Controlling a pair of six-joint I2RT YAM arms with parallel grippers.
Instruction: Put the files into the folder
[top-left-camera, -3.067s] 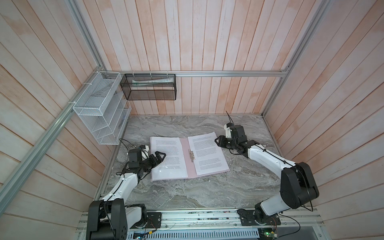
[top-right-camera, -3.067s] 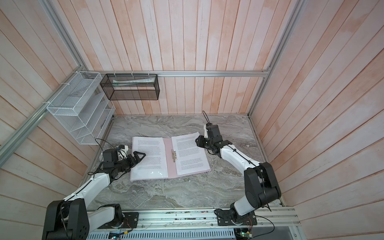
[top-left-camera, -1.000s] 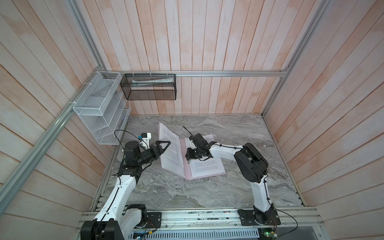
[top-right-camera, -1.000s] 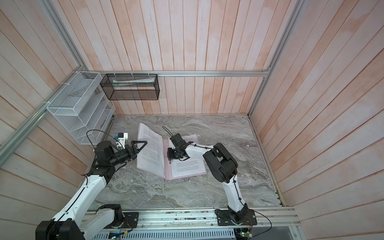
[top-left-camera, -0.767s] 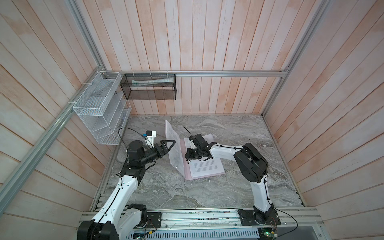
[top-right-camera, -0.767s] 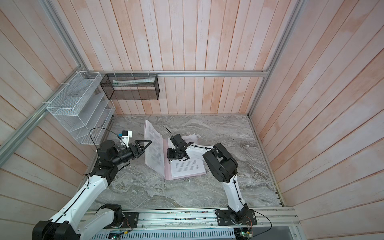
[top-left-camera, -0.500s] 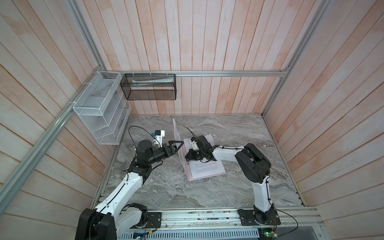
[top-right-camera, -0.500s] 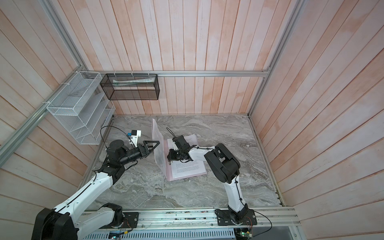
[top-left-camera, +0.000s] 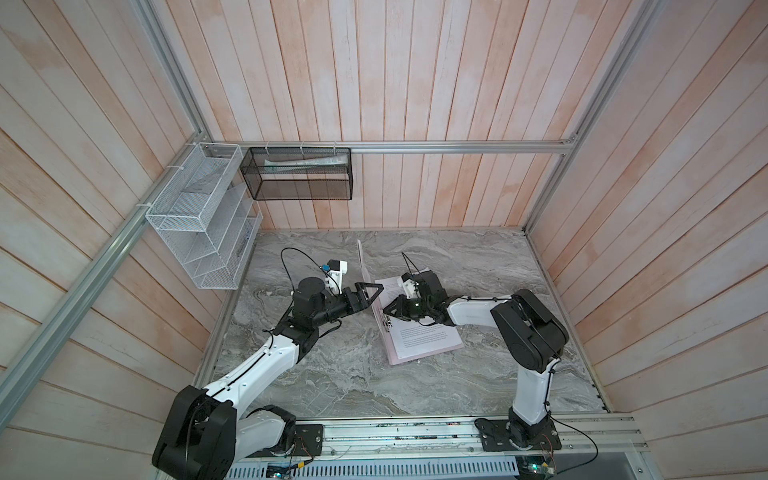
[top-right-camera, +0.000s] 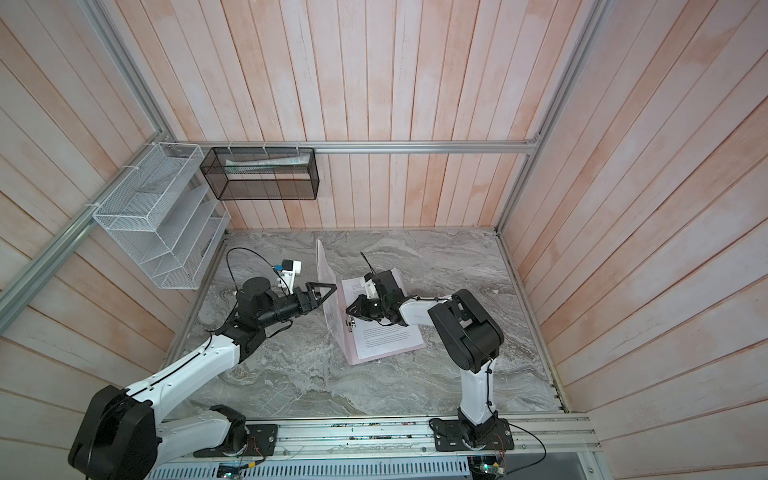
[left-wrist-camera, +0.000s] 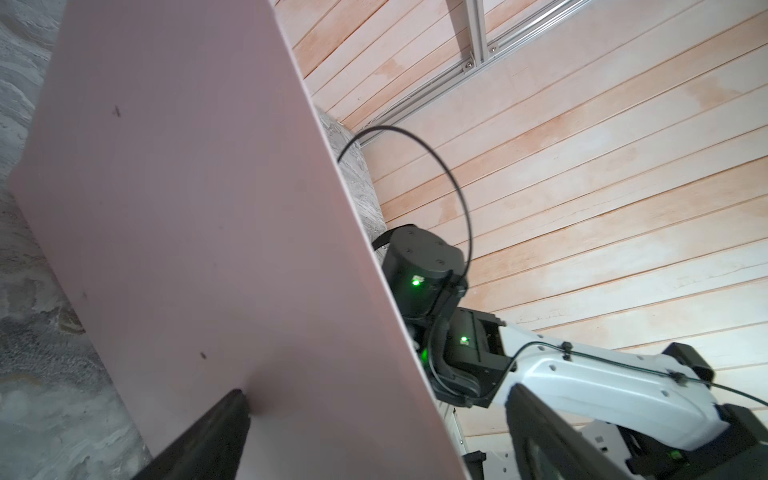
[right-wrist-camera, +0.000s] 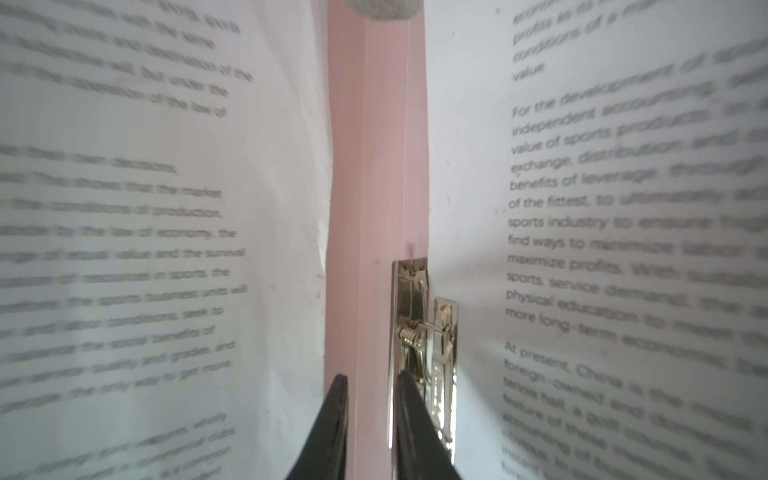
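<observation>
Standing almost upright, the left cover of the folder (top-right-camera: 327, 266) is propped by one fingertip (left-wrist-camera: 237, 405) of the left gripper (top-left-camera: 371, 292), its claw spread wide and gripping nothing. The other cover lies flat mid-bench (top-left-camera: 340, 374), and the files (top-left-camera: 424, 336) lie against both inner faces. The right gripper (right-wrist-camera: 370, 380) sits low over the pink spine, tips slightly parted with nothing between them, one just beside the metal clip (right-wrist-camera: 422, 332) — bare bench runs wide to the front and side edges.

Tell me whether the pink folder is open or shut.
Half open: one pink folder cover stands nearly upright against the left gripper; the other lies flat under printed sheets.
</observation>
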